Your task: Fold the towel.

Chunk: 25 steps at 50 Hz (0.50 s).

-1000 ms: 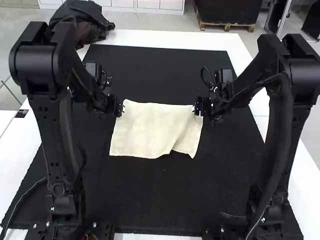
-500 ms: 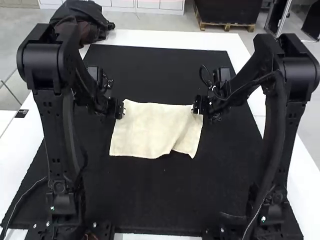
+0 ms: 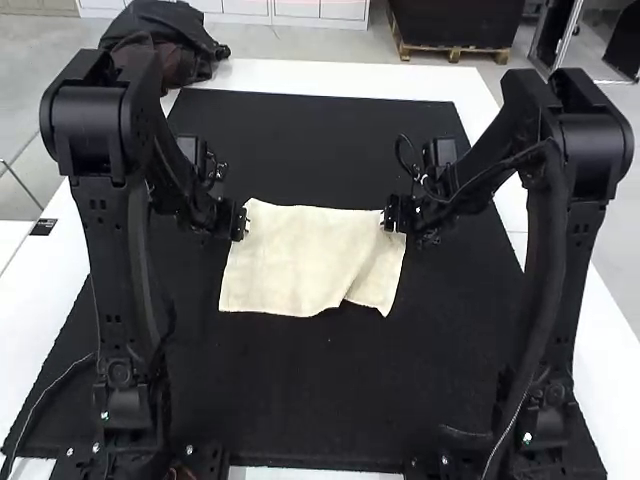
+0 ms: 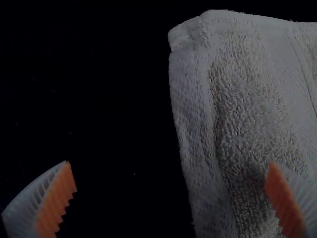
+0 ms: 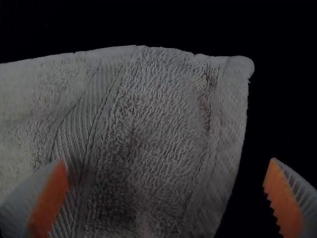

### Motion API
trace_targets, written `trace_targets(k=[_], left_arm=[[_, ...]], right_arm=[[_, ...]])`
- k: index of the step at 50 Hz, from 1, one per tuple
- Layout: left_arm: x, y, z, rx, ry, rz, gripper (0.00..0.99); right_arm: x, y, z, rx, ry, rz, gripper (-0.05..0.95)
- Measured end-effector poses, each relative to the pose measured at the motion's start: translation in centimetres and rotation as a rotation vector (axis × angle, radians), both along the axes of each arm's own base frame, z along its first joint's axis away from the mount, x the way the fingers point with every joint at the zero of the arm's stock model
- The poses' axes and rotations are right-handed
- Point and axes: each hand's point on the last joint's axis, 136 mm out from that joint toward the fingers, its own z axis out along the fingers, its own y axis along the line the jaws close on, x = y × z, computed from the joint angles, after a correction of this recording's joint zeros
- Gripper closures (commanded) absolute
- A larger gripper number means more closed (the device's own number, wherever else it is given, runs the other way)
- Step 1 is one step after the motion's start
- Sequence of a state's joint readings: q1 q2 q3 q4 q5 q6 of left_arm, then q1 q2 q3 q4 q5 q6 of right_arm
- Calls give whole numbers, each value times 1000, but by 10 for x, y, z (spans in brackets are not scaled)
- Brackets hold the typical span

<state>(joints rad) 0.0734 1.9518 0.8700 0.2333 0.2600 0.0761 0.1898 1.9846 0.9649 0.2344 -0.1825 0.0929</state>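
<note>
1. High view: the towel (image 3: 290,262) lies spread on the black mat (image 3: 320,400), between the two arms. Its near edge is uneven, with a slanting crease and a loose-looking flap at the near right; whether that means a layer is already turned under, I cannot tell. The left gripper (image 3: 243,222) is at the far left corner, the right gripper (image 3: 388,220) at the far right one. I would judge the fold to be at its start: both corners met, no deliberate fold to be seen.

2. Left wrist view: the fingers (image 4: 55,202) stand wide apart, one over the mat, the other over the towel's left margin. Nothing is gripped. The corner lies flat, so picking it up is left to do.

3. Right wrist view: these fingers are wide apart too and hold nothing, with the towel's right edge running between them. Left to do, as I judge it: close on both far corners, carry that edge toward the near one, lay it down and smooth the flap.
</note>
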Motion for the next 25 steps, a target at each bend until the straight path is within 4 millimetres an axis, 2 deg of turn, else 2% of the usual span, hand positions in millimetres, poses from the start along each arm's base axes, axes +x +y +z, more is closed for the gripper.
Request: trace_targets(k=[2,3,5,6,7,8,15,25], left_arm=[[0,0,0,6,-1,-3,202],[0,0,0,9,-1,-2,289],[0,2,0,19,-2,1,585],[1,2,-1,23,-3,1,784],[1,3,-2,27,-2,2,936],[2,4,-2,34,-6,2,982],[3,-9,-3,24,-17,-43,975],[4,-9,-3,22,-23,-46,975]], right_arm=[[0,1,0,-1,0,1,41],[0,0,0,-3,0,1,131],[0,1,0,-8,-2,2,466],[0,1,0,-8,-3,6,711],[-1,2,-1,-5,0,9,934],[-2,4,-2,-3,3,16,911],[-4,7,-8,-9,15,27,923],[-4,9,-8,-3,13,34,923]])
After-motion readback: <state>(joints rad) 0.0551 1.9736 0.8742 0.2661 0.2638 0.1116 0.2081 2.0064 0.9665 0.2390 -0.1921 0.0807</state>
